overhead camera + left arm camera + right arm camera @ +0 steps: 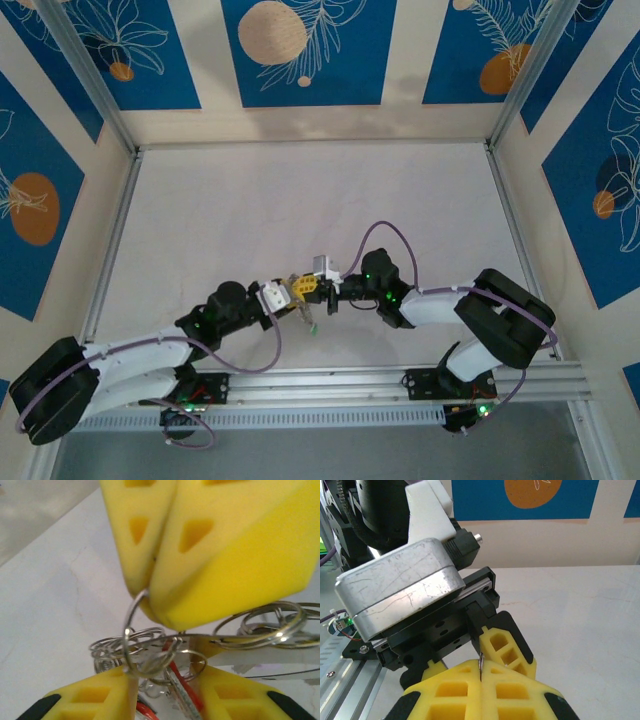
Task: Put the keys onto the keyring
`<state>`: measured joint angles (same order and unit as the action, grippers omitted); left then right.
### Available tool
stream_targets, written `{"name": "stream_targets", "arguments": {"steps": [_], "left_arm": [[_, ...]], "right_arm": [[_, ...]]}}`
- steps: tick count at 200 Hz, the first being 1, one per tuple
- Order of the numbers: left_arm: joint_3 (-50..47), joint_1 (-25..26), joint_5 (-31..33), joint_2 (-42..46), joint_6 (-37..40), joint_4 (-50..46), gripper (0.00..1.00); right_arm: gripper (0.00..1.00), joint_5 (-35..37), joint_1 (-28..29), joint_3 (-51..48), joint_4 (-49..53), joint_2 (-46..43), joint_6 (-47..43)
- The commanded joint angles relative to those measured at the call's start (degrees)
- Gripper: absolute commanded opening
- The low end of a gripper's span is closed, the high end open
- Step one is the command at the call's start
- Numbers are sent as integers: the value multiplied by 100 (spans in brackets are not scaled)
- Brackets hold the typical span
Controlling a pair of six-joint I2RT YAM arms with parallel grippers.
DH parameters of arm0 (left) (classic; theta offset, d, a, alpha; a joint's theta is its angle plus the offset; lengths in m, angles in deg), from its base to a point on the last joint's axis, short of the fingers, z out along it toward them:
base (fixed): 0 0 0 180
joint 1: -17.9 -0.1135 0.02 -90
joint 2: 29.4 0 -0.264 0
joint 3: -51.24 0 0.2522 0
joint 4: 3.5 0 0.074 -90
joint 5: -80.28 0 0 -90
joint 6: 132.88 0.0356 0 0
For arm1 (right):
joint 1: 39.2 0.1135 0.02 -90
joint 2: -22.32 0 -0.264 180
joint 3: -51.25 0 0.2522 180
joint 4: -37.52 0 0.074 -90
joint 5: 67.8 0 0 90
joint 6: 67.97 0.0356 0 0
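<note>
The left gripper [165, 696] reaches in from the left with its 2 yellow fingers [100, 697] set fairly narrow. A gap shows between them, and the keys [187, 686] sit in it. I cannot tell whether the pads are pressing on the keys or only flanking them.

The keyring [126, 635] stands just above that gap. It is a thin wire loop, roughly upright and seen nearly edge-on from the left wrist. Its top runs into the seam of the other arm's fingers. The red-tagged keys slant down from the loop toward the left palm. In the top view a green tag [313, 327] hangs below the 2 meeting grippers.

A coil of small rings [107, 647] tangles against the loop's lower left, and more rings [270, 622] lie off to the right. My guess is that this clutter is the main obstacle to threading.

The right gripper [480, 677] is clamped tight on the wire, which shows as a sliver in the seam. Both arms are at the work and well clear of the table [55, 595]. Any feeding would likely fall to the left arm, upward along the loop.
</note>
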<state>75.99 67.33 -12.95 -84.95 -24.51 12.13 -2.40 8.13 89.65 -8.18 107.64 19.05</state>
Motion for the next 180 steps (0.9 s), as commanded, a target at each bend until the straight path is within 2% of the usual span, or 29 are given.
{"name": "stream_targets", "arguments": {"steps": [1, 28, 67, 139, 180], "left_arm": [[110, 49, 248, 287, 187, 12, 23], [171, 50, 239, 506, 216, -424, 10], [299, 50, 294, 677, 306, -956, 0], [1395, 59, -5, 507, 791, -2516, 0], [2328, 61, -494, 191, 1192, -3850, 0]], "right_arm": [[0, 18, 21, 38, -111, -111, -60], [0, 76, 17, -4, -112, -147, -68], [0, 186, 11, -84, 1, -267, -138], [0, 860, 202, -102, 1164, -852, -1057], [0, 1360, 298, -140, 1440, -1056, -1469]]}}
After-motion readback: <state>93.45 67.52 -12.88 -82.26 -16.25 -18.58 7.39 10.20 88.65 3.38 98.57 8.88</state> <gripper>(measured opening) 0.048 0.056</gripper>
